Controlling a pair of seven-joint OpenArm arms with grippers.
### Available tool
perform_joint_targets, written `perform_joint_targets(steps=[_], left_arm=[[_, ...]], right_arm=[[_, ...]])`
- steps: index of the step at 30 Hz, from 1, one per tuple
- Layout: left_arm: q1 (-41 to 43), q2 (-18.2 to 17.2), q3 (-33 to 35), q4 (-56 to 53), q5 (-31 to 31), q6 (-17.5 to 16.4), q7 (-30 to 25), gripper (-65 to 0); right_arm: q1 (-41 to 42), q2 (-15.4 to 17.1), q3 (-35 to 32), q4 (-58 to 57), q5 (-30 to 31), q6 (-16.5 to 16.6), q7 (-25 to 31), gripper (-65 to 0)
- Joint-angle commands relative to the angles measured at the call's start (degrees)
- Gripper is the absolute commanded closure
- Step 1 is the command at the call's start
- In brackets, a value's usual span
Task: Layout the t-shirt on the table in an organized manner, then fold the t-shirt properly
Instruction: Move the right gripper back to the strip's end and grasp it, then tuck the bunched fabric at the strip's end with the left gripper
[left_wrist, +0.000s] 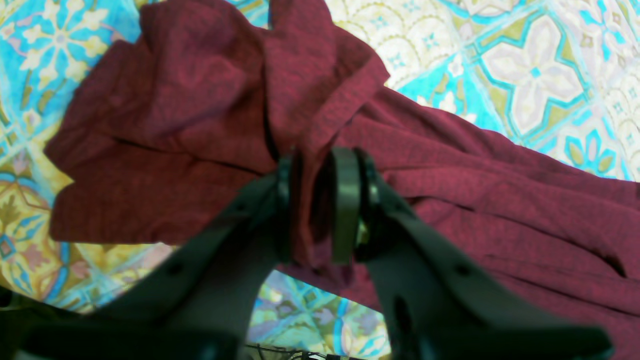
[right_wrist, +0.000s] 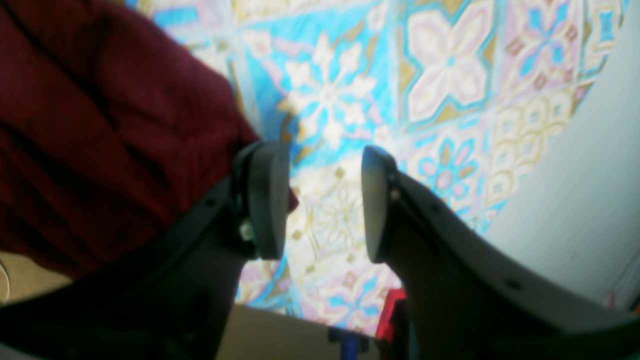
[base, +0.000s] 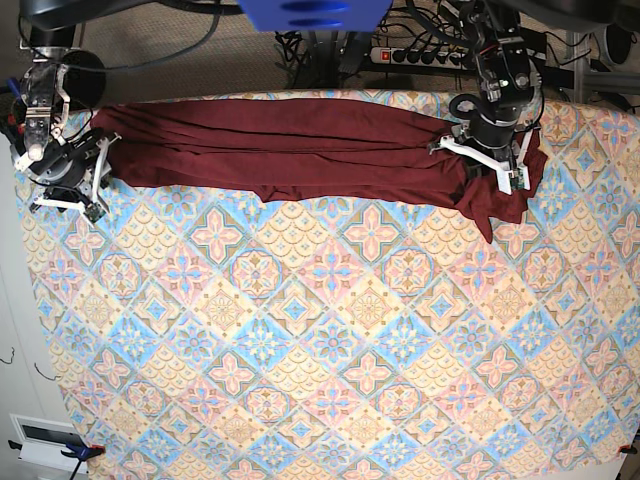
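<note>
The dark red t-shirt (base: 300, 145) lies stretched in a long bunched band along the far edge of the patterned table (base: 330, 330). At its right end my left gripper (base: 485, 160) is shut on a gathered fold of the t-shirt (left_wrist: 175, 125). In the left wrist view that fold is pinched between the pads of the left gripper (left_wrist: 320, 165), and the rest trails off to the right. My right gripper (base: 80, 185) stands at the shirt's left end. In the right wrist view the right gripper (right_wrist: 321, 165) is open with only table (right_wrist: 340, 100) showing in the gap, and the t-shirt (right_wrist: 100, 125) lies against its left finger.
A power strip with cables (base: 420, 50) lies on the floor beyond the far edge. The table's left edge runs close to my right gripper, with white floor (right_wrist: 565, 190) past it. A white box (base: 40, 435) sits off the table's near left corner.
</note>
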Motion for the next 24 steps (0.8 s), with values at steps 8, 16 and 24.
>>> perform_joint_targets(steps=[8, 16, 24], left_arm=[[0.5, -0.1, -0.1, 1.1, -0.3, -0.2, -0.6, -12.5], [0.5, -0.5, -0.4, 1.2, -0.3, -0.2, 9.1, -56.1], [-1.9, -1.7, -3.0, 2.3, -9.9, -0.3, 7.3, -65.0]], right_arm=[[0.5, -0.8, 0.1, 0.9, 0.2, -0.2, 0.7, -23.2], [0.5, -0.8, 0.1, 0.6, 0.2, -0.2, 0.7, -23.2], [0.6, -1.0, 0.1, 0.6, 0.2, -0.2, 0.7, -23.2]])
